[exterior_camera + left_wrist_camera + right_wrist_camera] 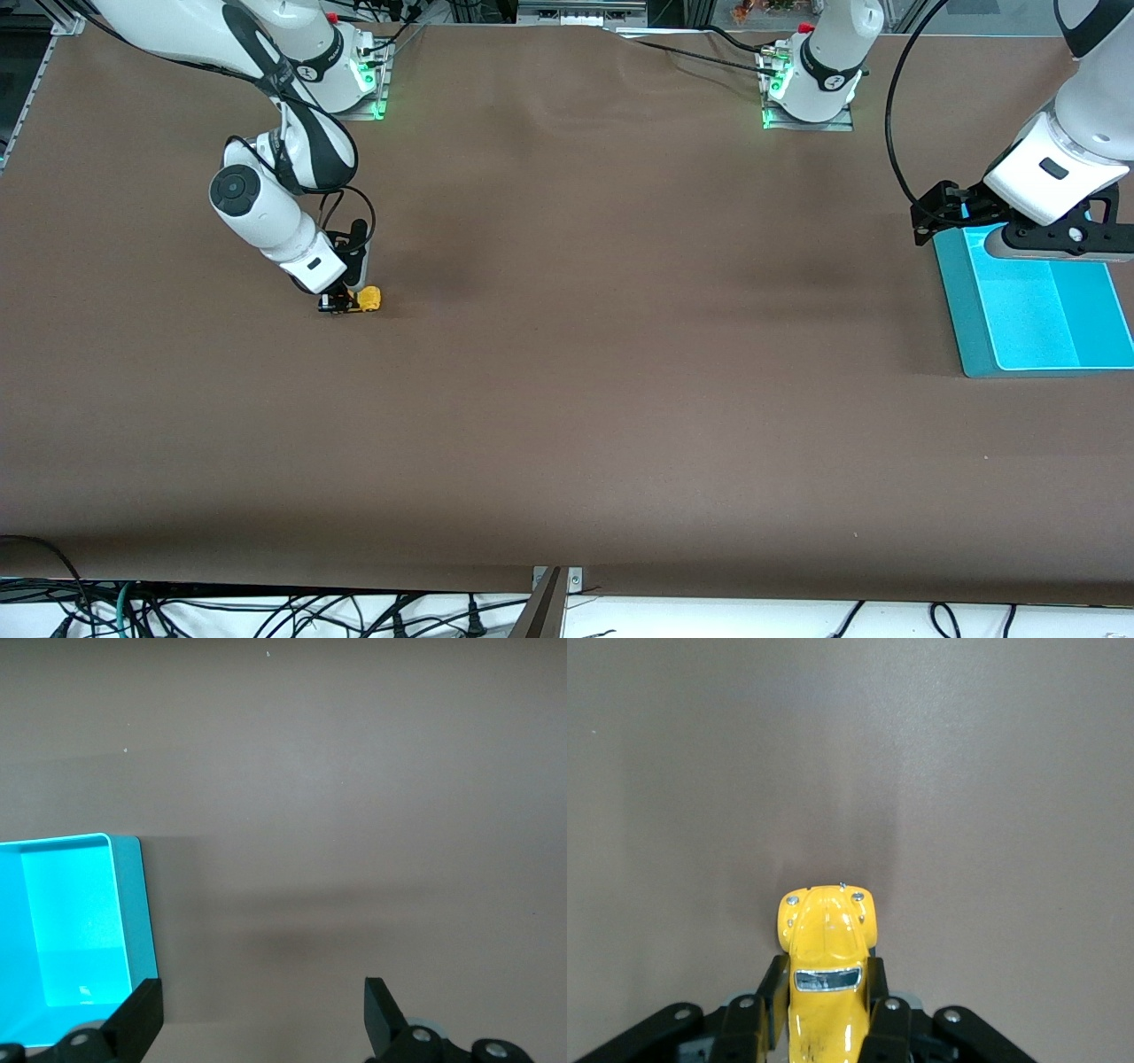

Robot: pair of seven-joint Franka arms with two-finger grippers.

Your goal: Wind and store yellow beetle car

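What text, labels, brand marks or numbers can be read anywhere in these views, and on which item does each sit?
No readable text in any view.
Yellow beetle car, clamped in the shut right gripper: no lettering or plate shows.
Teal tray, under the open left gripper: plain, unmarked.
Round marks on the arm bases: too small to read.

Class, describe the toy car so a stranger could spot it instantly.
Start at the brown table and go toward the right arm's end. There the right gripper is shut on the yellow beetle car. It is tiny, rounded and bright yellow, unlike the turquoise tray.
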